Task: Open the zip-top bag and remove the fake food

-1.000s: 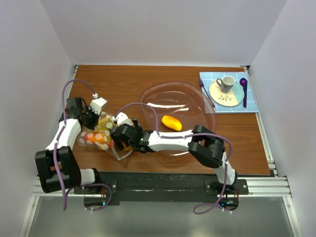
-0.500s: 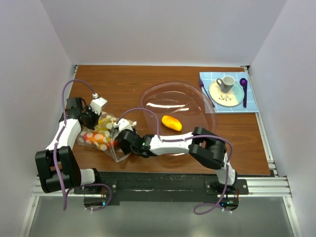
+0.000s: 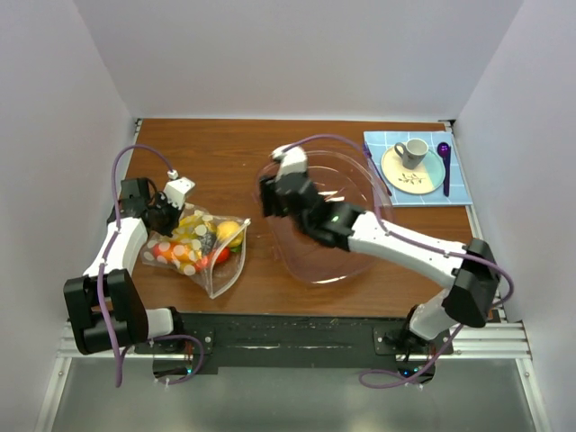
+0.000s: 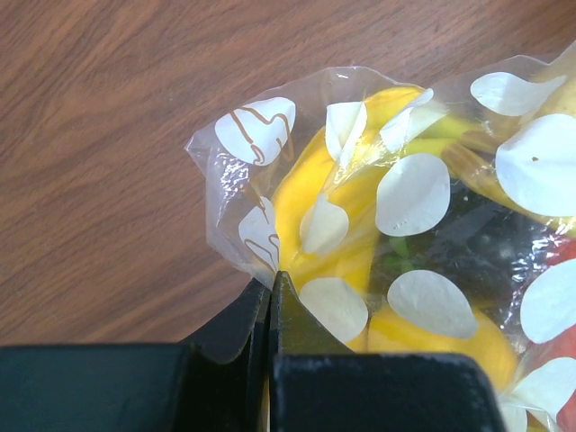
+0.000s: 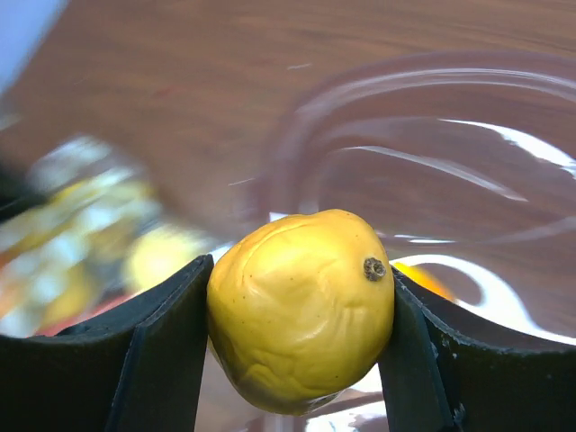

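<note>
Left tool (image 4: 270,292) is pressed together, clamped on a corner of the bag (image 3: 200,259); the wrist view shows clear film with white dots pinched between the black fingers (image 4: 360,382). The bag lies on the table (image 3: 225,153) at the left, just beside the left arm, and its right end looks open. The food (image 3: 184,245) is inside the bag: yellow, orange and red pieces, plus something dark green I can't make out. One yellow piece (image 3: 229,230) sits near the open end.

Right tool (image 5: 301,270) is clamped on a yellow fruit (image 5: 297,324), a finger on each side and the stem dimple facing the camera. The fruit is out of the bag, held above the left rim of the bowl (image 3: 355,184). The bowl is clear with a pink tint, at table centre and close beside the bag. The background in the right wrist view is blurred.

At the far right corner a blue mat (image 3: 459,189) carries a plate (image 3: 405,178), a cup (image 3: 413,151) on the plate, and a purple spoon (image 3: 444,166) beside it.
</note>
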Tool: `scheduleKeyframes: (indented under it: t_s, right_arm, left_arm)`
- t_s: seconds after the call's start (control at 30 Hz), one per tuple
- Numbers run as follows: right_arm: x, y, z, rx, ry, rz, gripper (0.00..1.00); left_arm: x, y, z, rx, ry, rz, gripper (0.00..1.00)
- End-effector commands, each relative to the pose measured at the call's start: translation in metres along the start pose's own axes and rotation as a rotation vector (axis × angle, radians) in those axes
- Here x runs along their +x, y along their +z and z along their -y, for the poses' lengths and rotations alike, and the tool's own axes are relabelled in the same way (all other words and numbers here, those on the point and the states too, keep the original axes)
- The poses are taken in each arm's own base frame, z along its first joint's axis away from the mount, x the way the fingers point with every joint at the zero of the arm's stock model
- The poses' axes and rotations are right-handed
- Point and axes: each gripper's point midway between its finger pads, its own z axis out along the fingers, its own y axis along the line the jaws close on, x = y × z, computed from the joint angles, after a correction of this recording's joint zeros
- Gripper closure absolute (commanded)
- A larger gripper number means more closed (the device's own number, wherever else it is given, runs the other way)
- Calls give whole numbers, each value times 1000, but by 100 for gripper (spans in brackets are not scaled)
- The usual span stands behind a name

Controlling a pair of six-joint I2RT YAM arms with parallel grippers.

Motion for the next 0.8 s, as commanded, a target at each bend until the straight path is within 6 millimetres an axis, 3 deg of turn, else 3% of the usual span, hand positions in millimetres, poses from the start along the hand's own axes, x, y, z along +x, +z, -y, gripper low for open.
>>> scheduleKeyframes:
  t_s: [0.0, 0.03, 0.07, 0.13, 0.17, 0.2, 0.23, 0.37, 0.47, 0.5, 0.57, 0.6, 0.63, 0.7, 0.73, 0.77]
  right_arm:
    - [39, 13, 71, 175, 31, -112, 89]
    - [49, 16, 91, 214, 41, -137, 81]
    - [54, 17, 98, 220, 48, -152, 75]
    - [65, 21, 105, 206, 55, -181, 49]
    - [66, 22, 106, 207, 48, -186, 23]
    - [68, 23, 108, 219, 45, -192, 8]
    - [66, 22, 109, 226, 45, -191, 1]
    - [48, 21, 114, 288, 31, -169, 1]
    - [29, 16, 86, 228, -32, -129, 1]
    - [27, 9, 57, 163, -71, -110, 1]
    - [21, 3, 22, 75, -136, -65, 1]
    - [25, -6, -10, 1, -167, -55, 2]
    - [28, -8, -28, -45, -177, -44, 1]
    - [51, -17, -69, -140, -246, -53, 1]
    - [58, -17, -82, -166, -260, -49, 1]
    - [77, -12, -92, -178, -297, -78, 1]
  left_arm:
    - [-18, -11, 1, -1, -8, 56, 100]
    - [-18, -12, 1, -3, -8, 59, 100]
    - [-19, -12, 0, -3, -7, 61, 100]
    - [-19, -12, 2, 2, -8, 59, 100]
    - [-20, -12, 1, 0, -8, 61, 100]
    - [-21, -13, 0, 0, -6, 63, 100]
    - [-21, -13, 0, 0, -6, 63, 100]
    - [-24, -14, 1, 7, -6, 72, 100]
    - [-25, -14, 1, 4, -7, 75, 100]
    - [-23, -13, 1, 6, -6, 72, 100]
    - [-22, -11, 0, 0, -6, 72, 100]
    - [-19, -9, 1, 2, -7, 62, 100]
    - [-18, -8, -1, -1, -10, 57, 100]
    - [-15, -5, -2, -8, -8, 50, 100]
    - [-13, -3, -2, -7, -10, 44, 100]
    - [-13, -3, -4, -17, -6, 45, 100]
